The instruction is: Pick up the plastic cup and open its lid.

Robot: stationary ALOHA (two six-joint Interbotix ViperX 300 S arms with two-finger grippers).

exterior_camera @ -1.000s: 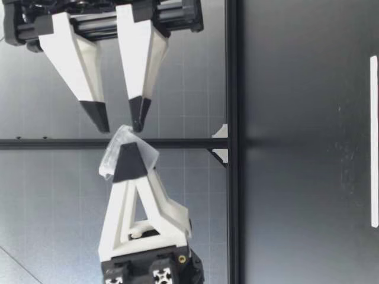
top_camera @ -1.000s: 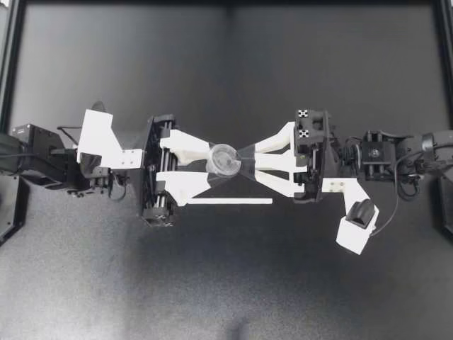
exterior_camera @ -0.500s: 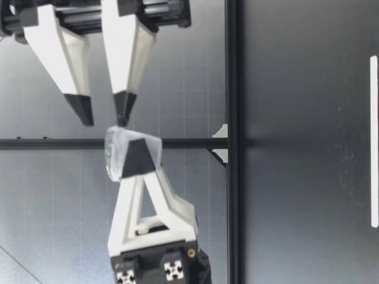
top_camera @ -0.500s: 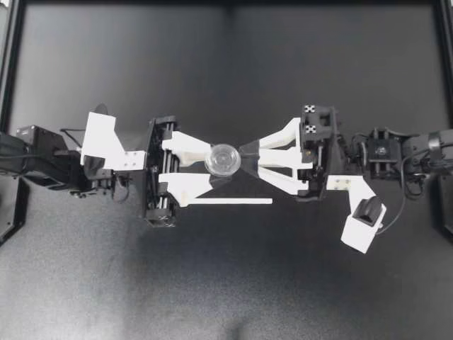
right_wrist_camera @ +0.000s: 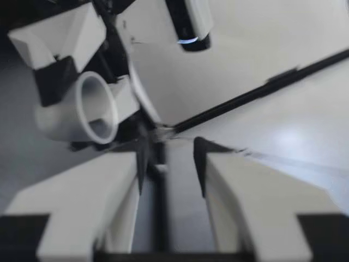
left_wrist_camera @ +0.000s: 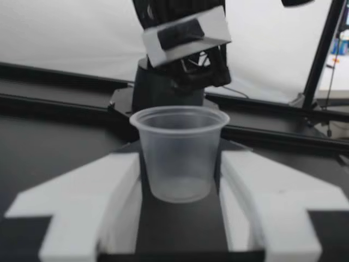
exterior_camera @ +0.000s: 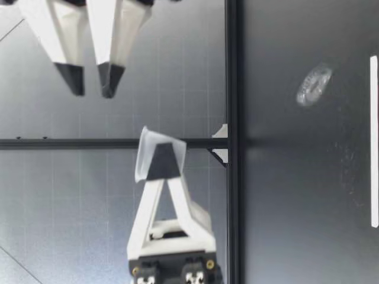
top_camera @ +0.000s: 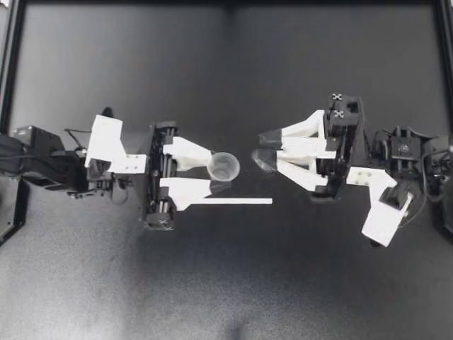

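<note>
Listed from the left: your left gripper (top_camera: 211, 170) has white fingers with dark pads, and its jaws pinch a small clear plastic cup (top_camera: 224, 167) from two sides, holding it up off the dark bench (top_camera: 226, 283). In the left wrist view the cup stands upright between the fingers, its rim uncovered and its mouth open. In the low view a dark pad (exterior_camera: 163, 165) lies across the cup's wall. Next, a thin white strip (top_camera: 230, 201) lies flat on the bench, running from under the left gripper's tips toward the right. Next, a round clear plastic lid (exterior_camera: 314, 84) shows in the low view down at bench level, below your right gripper (top_camera: 263, 150). You cannot tell whether it lies settled on the surface. Last, the right gripper has white fingers with dark tips, its jaws spread a little and gripping nothing. It is well apart from the cup and higher above the bench than the cup.
</note>
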